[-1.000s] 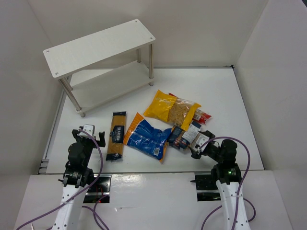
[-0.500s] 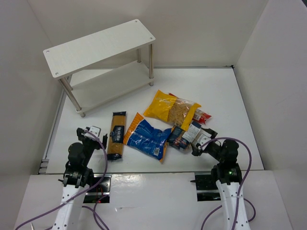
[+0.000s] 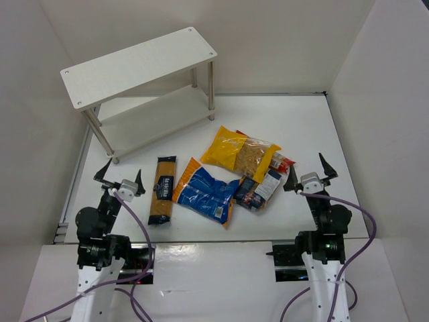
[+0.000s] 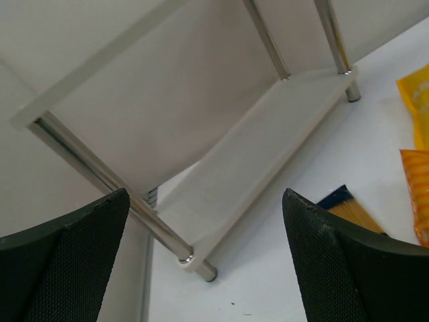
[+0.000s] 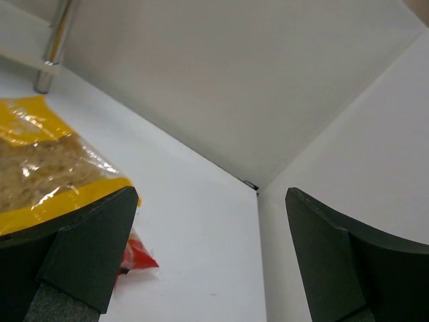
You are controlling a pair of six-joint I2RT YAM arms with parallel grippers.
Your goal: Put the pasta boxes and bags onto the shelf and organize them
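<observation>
The white two-tier shelf [image 3: 137, 62] stands at the far left, both boards bare; its lower board [image 4: 268, 144] crosses the middle of the left wrist view. On the table lie a long orange-dark spaghetti packet [image 3: 161, 189], a blue crinkly bag [image 3: 204, 190], a yellow-and-clear bag [image 3: 240, 151], a dark blue box [image 3: 258, 188] and a slim red-clear packet [image 3: 284, 162]. My left gripper [image 3: 120, 177] is open, left of the spaghetti packet. My right gripper [image 3: 310, 171] is open, right of the dark blue box. Both hold nothing. The right wrist view shows the yellow bag [image 5: 47, 168] and the red packet's end [image 5: 137, 256].
White walls enclose the table on the left, back and right, with a corner seam [image 5: 253, 186] at the far right. The shelf's near metal leg [image 4: 144, 215] stands just ahead of my left gripper.
Both arms have lifted from a folded pose; the two grippers now point away from the bases toward the far side. No package has moved.
</observation>
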